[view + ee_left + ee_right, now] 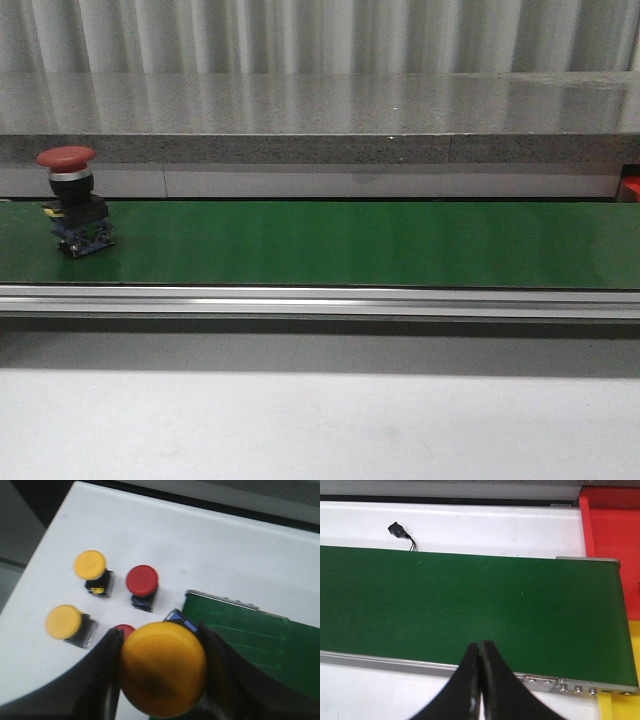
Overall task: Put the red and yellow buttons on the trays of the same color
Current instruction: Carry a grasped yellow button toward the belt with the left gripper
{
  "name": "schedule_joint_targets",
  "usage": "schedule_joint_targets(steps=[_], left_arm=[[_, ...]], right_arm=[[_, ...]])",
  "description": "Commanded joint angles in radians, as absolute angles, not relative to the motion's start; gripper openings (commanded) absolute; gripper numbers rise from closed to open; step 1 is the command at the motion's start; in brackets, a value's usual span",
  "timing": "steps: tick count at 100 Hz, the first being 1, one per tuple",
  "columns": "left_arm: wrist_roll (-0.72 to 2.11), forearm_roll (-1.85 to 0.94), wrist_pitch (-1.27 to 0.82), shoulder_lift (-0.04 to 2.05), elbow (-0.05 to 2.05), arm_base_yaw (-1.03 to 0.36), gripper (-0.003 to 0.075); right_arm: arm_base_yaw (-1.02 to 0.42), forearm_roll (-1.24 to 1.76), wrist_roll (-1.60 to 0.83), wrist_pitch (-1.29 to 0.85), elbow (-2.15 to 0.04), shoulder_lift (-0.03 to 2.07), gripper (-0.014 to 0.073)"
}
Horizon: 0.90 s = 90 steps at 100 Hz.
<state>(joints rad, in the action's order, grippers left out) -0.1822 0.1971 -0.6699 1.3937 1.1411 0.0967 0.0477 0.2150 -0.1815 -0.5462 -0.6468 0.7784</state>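
Showing red tray (612, 522) bare, yellow tray (634, 675) edge

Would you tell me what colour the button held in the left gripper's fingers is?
Yellow: the held button shows best in the left wrist view.

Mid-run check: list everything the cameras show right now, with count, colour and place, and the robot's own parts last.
Belt: one, green, running across the front view between a metal rail and a grey ledge.
Red button on belt: one, upright at the belt's left end.
Loose yellow buttons: two, on the white table beside the belt end.
Loose red buttons: two, same table; the second is partly hidden.
Held yellow button: one, between the left pincer's fingers.
Red tray: one, past the belt's far end.
Yellow tray: one, next to it.
Black connector: one, wired, on the table.
Left pincer: shut on the yellow button.
Right pincer: shut, empty, over the belt's edge.
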Motion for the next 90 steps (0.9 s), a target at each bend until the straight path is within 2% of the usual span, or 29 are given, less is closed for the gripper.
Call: schedule_joint_targets(steps=[1, 29, 56, 66, 75, 80, 84, 86, 90], left_arm=[[-0.174, 0.215, -0.628, 1.392, 1.176, 0.043, -0.0020], [-0.174, 0.213, -0.667, 1.516, 1.176, 0.019, -0.0020], [-0.173, 0.193, -0.690, 1.548, 1.176, 0.019, -0.0020], [-0.163, 0.180, -0.701, 1.554, 1.176, 0.019, 0.0020], [-0.105, 0.138, -0.702, 1.554, 1.176, 0.019, 0.0172], [-0.077, 0.111, -0.702, 1.554, 1.176, 0.019, 0.0308], [-0.056, 0.091, -0.706, 1.554, 1.176, 0.019, 0.0447], [-0.051, 0.086, -0.709, 1.554, 1.176, 0.019, 0.0540], [-0.051, 0.084, -0.710, 1.554, 1.176, 0.016, 0.0641]], right_arm=[[0.045, 0.218, -0.190, -0.490, -0.670, 0.770, -0.0067], [0.045, 0.218, -0.190, -0.490, -0.670, 0.770, -0.0067], [0.045, 0.218, -0.190, -0.490, -0.670, 0.770, -0.0067], [0.045, 0.218, -0.190, -0.490, -0.670, 0.770, -0.0067], [0.045, 0.218, -0.190, -0.490, -0.670, 0.770, -0.0067], [0.045, 0.218, -0.190, -0.490, -0.670, 0.770, -0.0067], [0.045, 0.218, -0.190, -0.490, -0.670, 0.770, -0.0067], [0.045, 0.218, -0.190, -0.490, -0.670, 0.770, -0.0067], [0.045, 0.218, -0.190, -0.490, -0.670, 0.770, -0.0067]])
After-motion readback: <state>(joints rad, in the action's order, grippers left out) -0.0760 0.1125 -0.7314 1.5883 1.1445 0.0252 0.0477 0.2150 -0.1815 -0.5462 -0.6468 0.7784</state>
